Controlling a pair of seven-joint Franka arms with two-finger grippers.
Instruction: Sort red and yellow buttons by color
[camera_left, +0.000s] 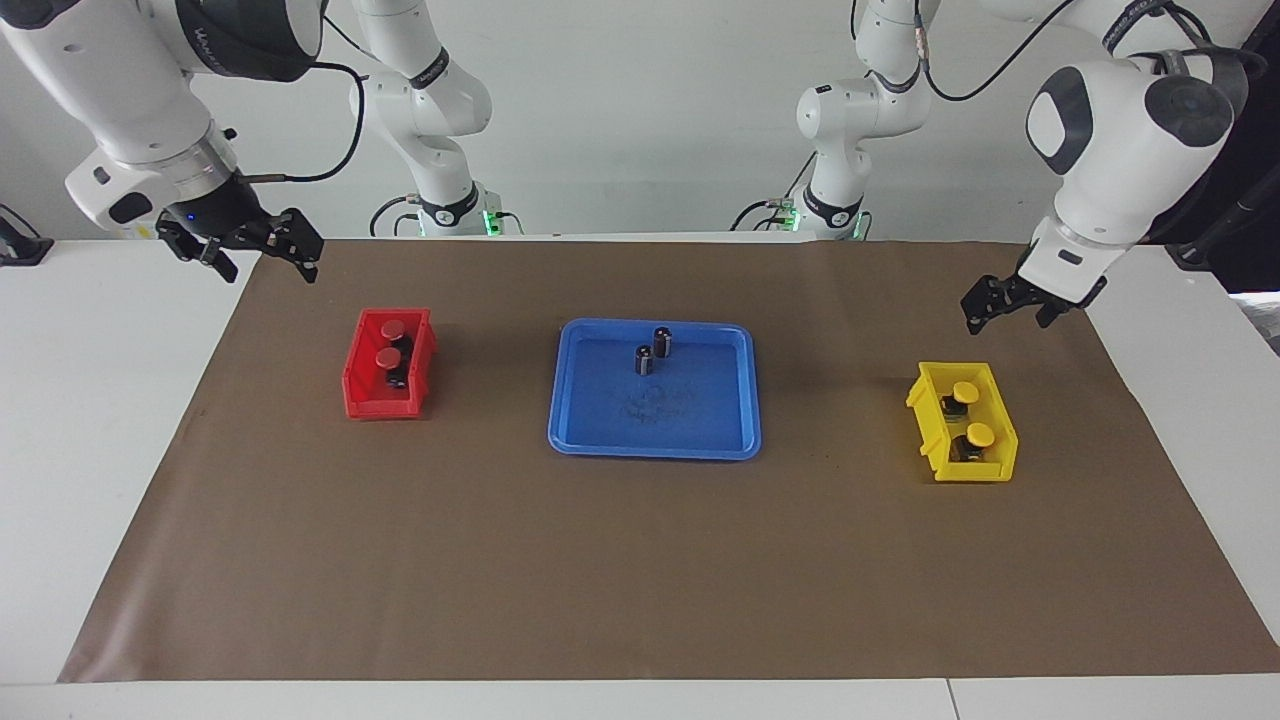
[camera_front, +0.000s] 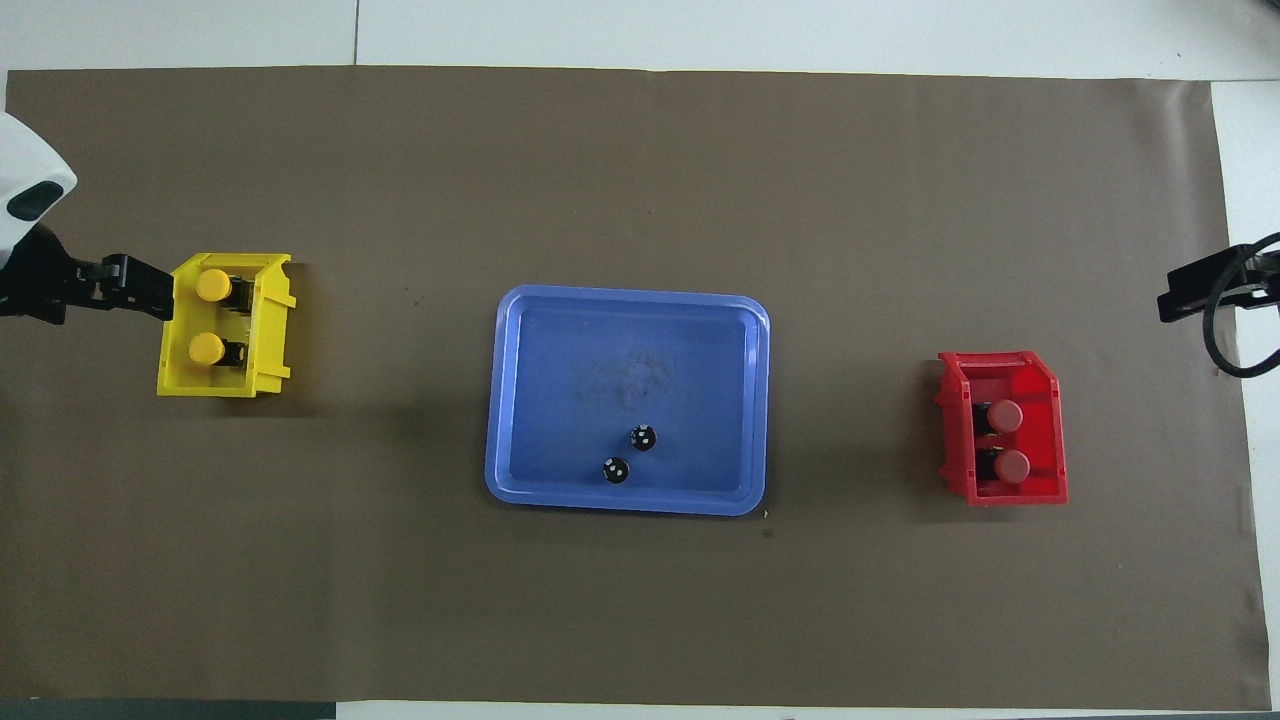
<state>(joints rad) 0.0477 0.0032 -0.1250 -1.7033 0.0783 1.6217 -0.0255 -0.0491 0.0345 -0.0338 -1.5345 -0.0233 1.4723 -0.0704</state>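
Two yellow buttons (camera_left: 964, 392) (camera_left: 981, 434) sit in the yellow bin (camera_left: 975, 470), also seen from overhead (camera_front: 212, 286) (camera_front: 206, 348). Two red buttons (camera_left: 396, 329) (camera_left: 387, 357) sit in the red bin (camera_left: 380, 405), also seen from overhead (camera_front: 1005, 416) (camera_front: 1010, 466). My left gripper (camera_left: 1005, 318) is open and empty, raised in the air beside the yellow bin (camera_front: 270, 330) toward the left arm's end; it also shows from overhead (camera_front: 150, 295). My right gripper (camera_left: 255, 250) is open and empty, waiting raised over the mat's edge at the right arm's end (camera_front: 1185, 295).
A blue tray (camera_left: 655, 450) lies mid-table between the bins and holds two small dark cylinders with silvery tops (camera_left: 662, 341) (camera_left: 644, 360). A brown mat (camera_left: 500, 560) covers the table. The red bin (camera_front: 955, 440) stands toward the right arm's end.
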